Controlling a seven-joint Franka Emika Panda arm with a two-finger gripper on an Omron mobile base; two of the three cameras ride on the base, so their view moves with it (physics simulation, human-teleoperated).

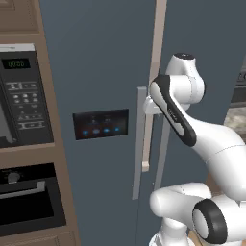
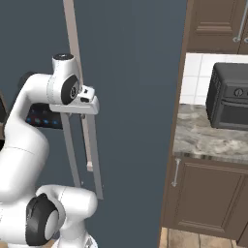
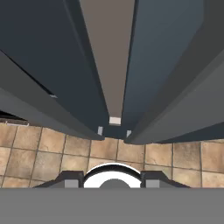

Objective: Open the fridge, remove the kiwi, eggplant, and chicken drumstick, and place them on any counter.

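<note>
Reaching up against the slate-blue fridge [image 1: 101, 72], the arm's gripper [image 1: 145, 104] sits tucked at the grey door handles [image 1: 139, 144]; its fingers are hidden, so open or closed I cannot tell, and the food stays out of sight behind the doors

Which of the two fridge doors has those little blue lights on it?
The left door of the fridge: its dark panel of blue lights sits beside its long grey handle. The right door is plain.
</note>
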